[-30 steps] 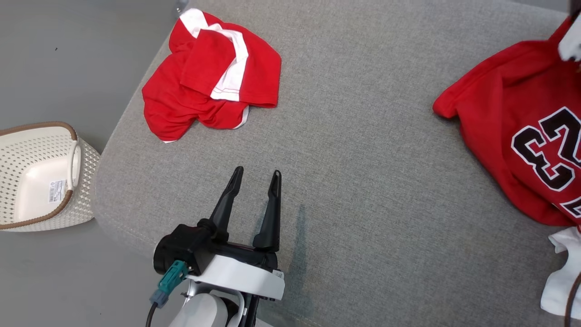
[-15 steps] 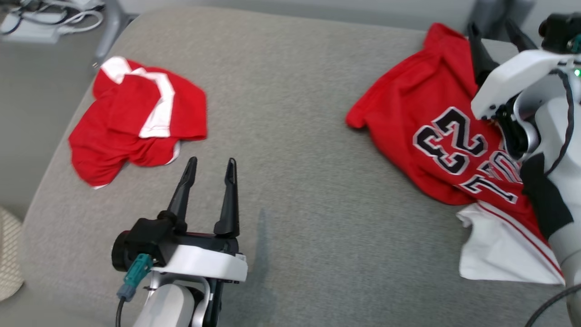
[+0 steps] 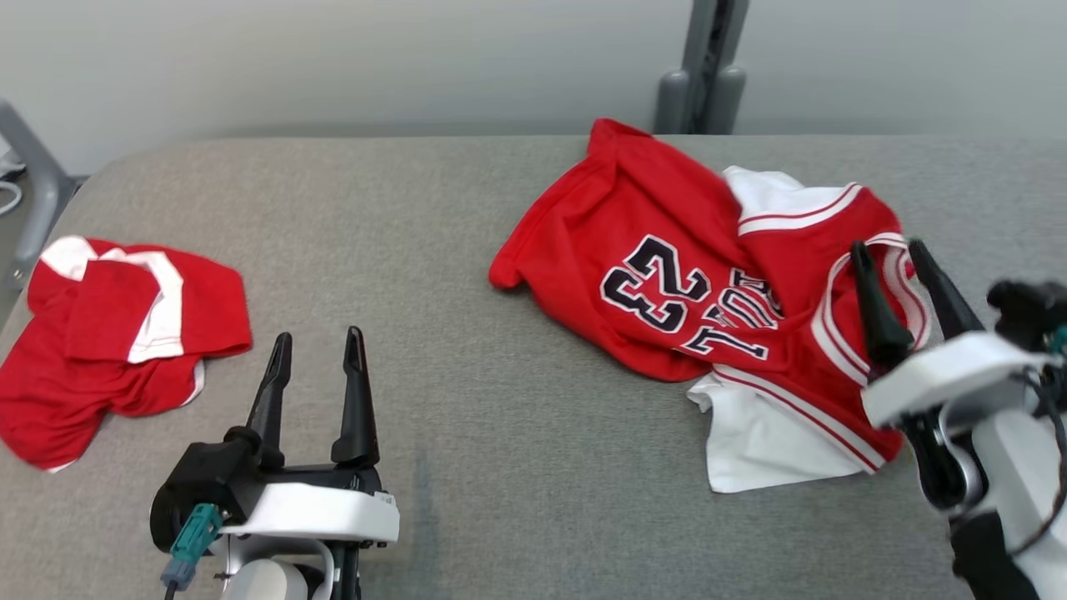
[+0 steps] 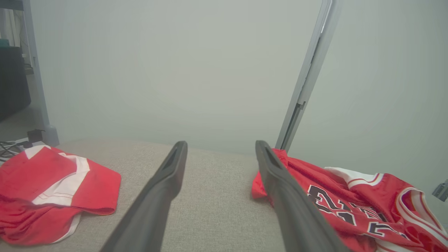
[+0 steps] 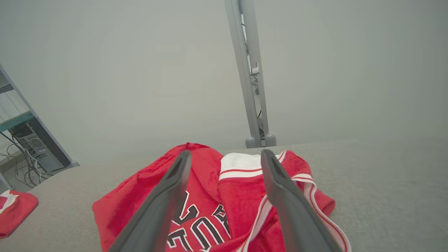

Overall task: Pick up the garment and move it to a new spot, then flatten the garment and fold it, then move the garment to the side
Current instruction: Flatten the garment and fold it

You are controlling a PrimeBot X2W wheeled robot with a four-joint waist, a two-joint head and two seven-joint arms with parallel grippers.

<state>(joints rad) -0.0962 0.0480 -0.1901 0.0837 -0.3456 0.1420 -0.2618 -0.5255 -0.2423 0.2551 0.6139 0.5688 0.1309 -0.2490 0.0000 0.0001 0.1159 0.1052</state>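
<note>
Seen from the head, left to right.

Well to the left of the left pincer (image 3: pixel 318 335), lying apart on the grey padded surface (image 3: pixel 500 467): a crumpled red garment (image 3: pixel 117 333) with white panels, bunched and partly folded over itself.

Next, at the lower left, the left pincer itself: two long dark fingers spread wide, pointing away from the robot, nothing between them, raised over bare grey cloth.

To its right, a broad open stretch of the padded surface.

Further right, between the two pincers but far nearer the right one: the red jersey (image 3: pixel 667 275), rumpled rather than flat. Black-and-white "23" and lettering facing up, upside down from the robot's side. White striped trim at neck and armholes, and a white layer poking out from under the near edge.

Beyond the jersey, a grey upright post (image 3: pixel 708 75) against a pale wall (image 3: pixel 333 58).

At the right edge, the right pincer (image 3: pixel 887 246): fingers spread wide, pinching nothing, tips over the jersey's right side by the striped armhole trim. Raised above the cloth, not touching it.

From the right wrist: jersey directly ahead, showing through the gap between the spread fingers.

From the left wrist: crumpled garment off to the left of the fingers, jersey partly behind the right-hand finger.
</note>
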